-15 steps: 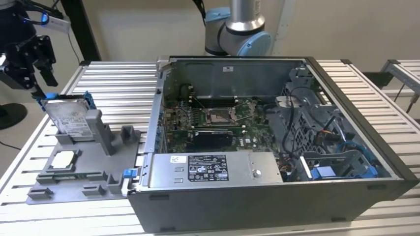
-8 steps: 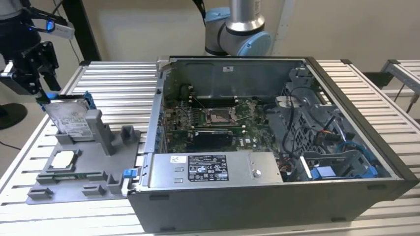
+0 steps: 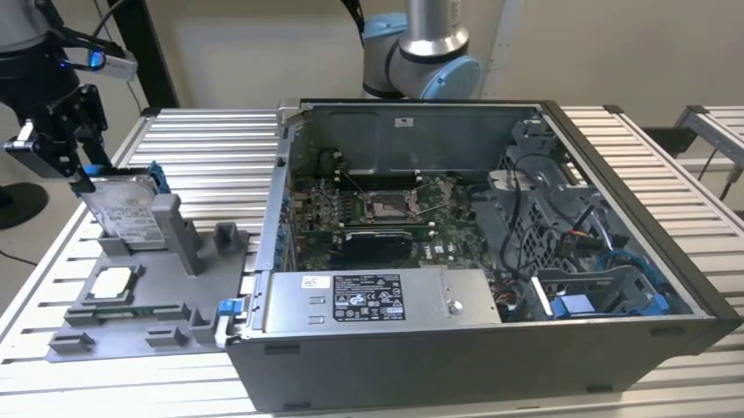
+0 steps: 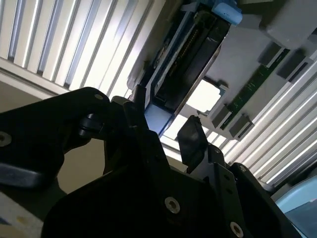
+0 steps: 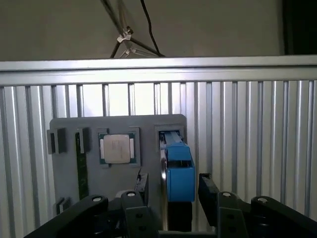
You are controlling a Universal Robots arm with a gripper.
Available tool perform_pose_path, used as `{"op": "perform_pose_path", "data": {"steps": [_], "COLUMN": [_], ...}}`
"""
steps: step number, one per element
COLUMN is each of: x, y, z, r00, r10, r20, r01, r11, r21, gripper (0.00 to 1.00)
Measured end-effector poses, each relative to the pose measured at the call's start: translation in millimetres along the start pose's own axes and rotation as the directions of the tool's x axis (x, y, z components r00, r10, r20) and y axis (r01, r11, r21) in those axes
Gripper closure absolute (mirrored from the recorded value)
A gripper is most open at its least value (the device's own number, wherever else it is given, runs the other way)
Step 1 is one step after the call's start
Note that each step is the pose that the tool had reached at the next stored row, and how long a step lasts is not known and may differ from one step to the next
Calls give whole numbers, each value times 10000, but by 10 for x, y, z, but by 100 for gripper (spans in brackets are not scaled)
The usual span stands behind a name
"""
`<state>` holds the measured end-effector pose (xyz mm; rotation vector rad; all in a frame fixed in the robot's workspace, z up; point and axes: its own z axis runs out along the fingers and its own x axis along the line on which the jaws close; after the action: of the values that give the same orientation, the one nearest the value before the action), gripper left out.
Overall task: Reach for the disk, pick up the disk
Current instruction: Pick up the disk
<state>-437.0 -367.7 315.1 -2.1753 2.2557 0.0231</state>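
Pincer: black, with two fingers standing apart, one on each side of the disk's blue-edged end. Narrow gaps show on both sides in both wrist views, so nothing is clamped

Disk: silver-grey with a blue bracket, standing on edge in the grey tray against an upright post. It sits at the exterior view's left on the slatted tabletop, beside the open computer case

Chip and green memory stick: the chip lies flat and the stick stands on edge in the same tray, near the disk but apart from it

Risks, as judged:
- The gaps look uneven, so one finger may meet the disk first and push it sideways against the post
- A grip on the plastic bracket alone could flex or slip
- A pull that is not straight could jam the disk in its seat and drag the light tray along, shaking the chip
- Fingers set too shallow may lose the disk on lifting

Hard to make out:
- The disk's lower part is sunk in the tray
- Its label face is seen edge-on from the wrist
- The finger pads' inner faces are in shadow
- How far down the fingers reach cannot be told
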Motion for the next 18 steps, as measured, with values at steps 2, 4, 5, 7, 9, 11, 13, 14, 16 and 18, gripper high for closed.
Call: {"op": "perform_pose_path", "data": {"steps": [2, 4, 5, 7, 9, 11, 13, 14, 16, 18], "x": [0, 0, 0, 1, 1, 2, 2, 2, 3, 2], "y": [0, 0, -1, -1, -2, -3, -3, -5, -7, -8], "z": [37, 74, 92, 128, 165, 201, 236, 256, 291, 328], "r00": [10000, 9999, 9999, 9998, 9996, 9995, 9993, 9992, 9989, 9987], "r10": [-63, -126, -154, -213, -272, -329, -384, -412, -461, -500], "r20": [1, -1, -1, -1, -1, -2, -2, -1, -2, -2], "r01": [63, 126, 154, 213, 272, 329, 384, 412, 461, 500], "r11": [10000, 9999, 9999, 9998, 9996, 9995, 9993, 9992, 9989, 9987], "r21": [0, -2, -2, -3, -4, -5, -7, -6, -6, -8], "gripper": [0, 0, 0, 0, 0, 0, 0, 0, 0, 0]}}
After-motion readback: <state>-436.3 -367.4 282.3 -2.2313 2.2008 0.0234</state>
